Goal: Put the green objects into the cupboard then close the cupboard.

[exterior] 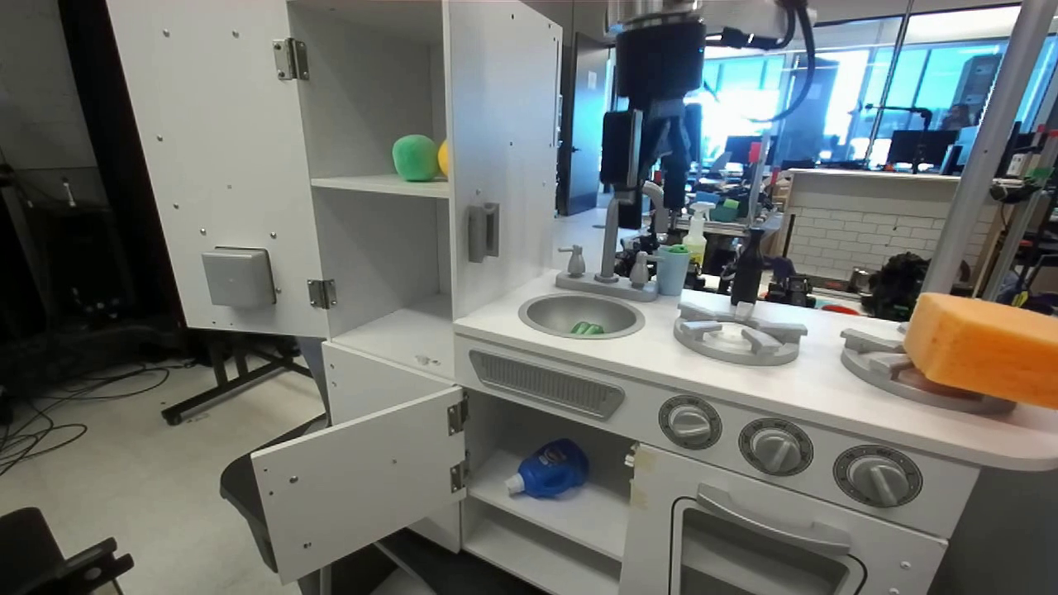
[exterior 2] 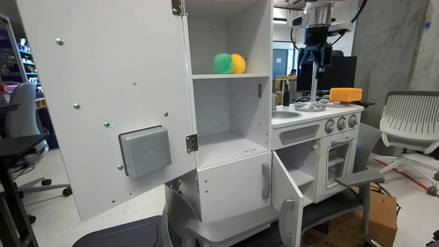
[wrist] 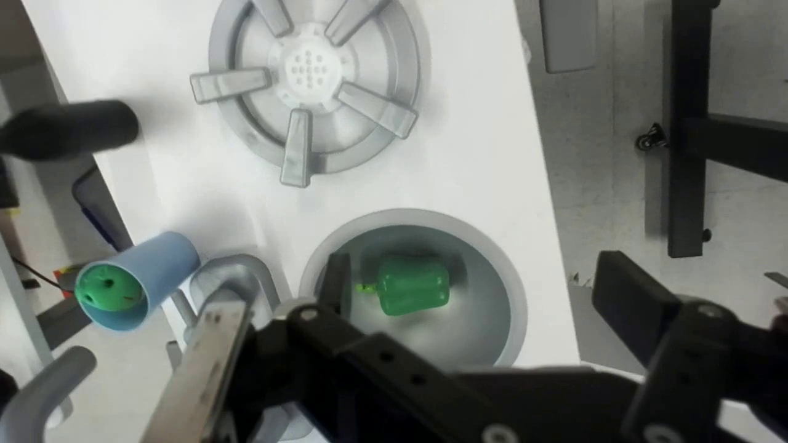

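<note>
At ten o'clock from the sink (exterior: 550, 318), in an exterior view, the cupboard door (exterior: 215, 165) stands swung wide, its grey square panel (exterior: 238, 277) low on the face shown. A low white door (exterior: 364, 479), swung out too, is at eight o'clock. The cupboard (exterior: 368, 99) itself comes next, between ten and eleven; on its inner shelf (exterior: 364, 183) sits a rounded green block (exterior: 413, 157), with a yellow ball (exterior: 444, 157) just beside it at the block's three o'clock.

At six o'clock, in the compartment (exterior: 595, 521) below, a blue bottle (exterior: 554, 469) lies on its side, cap towards eight. In the sink lies a green pepper-shaped piece (wrist: 411, 285); in the wrist view its stem points to nine. The grey tap (exterior: 610, 244) rises between twelve and one.

The claw (wrist: 480, 280) hangs at one o'clock, fingers (wrist: 634, 301) spread wide; the wrist view shows the pepper through the gap, down in the sink.

At two o'clock a pale blue cup (exterior: 670, 274) stands on the tabletop (exterior: 657, 326), a round green piece (wrist: 109, 288) in its mouth; past it is a black bottle (exterior: 747, 273). A grey burner (exterior: 727, 351) is at three, knobs (exterior: 775, 450) at four, the oven front (exterior: 760, 562) nearer five. Farthest right, at three o'clock, an orange block (exterior: 984, 351) rests on a further burner (exterior: 880, 384).
</note>
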`<state>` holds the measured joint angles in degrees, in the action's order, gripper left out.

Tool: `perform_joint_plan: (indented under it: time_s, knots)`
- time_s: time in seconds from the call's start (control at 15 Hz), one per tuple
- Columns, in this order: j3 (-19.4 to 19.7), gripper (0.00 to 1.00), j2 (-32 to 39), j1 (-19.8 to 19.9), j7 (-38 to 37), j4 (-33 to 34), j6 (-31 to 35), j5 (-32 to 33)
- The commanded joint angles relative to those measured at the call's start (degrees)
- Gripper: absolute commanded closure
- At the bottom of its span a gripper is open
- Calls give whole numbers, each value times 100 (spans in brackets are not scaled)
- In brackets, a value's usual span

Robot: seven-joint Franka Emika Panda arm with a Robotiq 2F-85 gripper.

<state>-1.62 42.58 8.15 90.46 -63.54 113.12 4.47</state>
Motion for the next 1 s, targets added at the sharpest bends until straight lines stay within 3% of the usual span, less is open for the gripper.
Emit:
perform_joint_plan:
  time_s: [0.0,0.33,0.93]
  knots:
    - [-145,0,831,-240,604,987,-206,225]
    - [-114,0,1535,-553,947,1606,-56,459]
    - [-198,0,2260,-368,1638,2193,100,301]
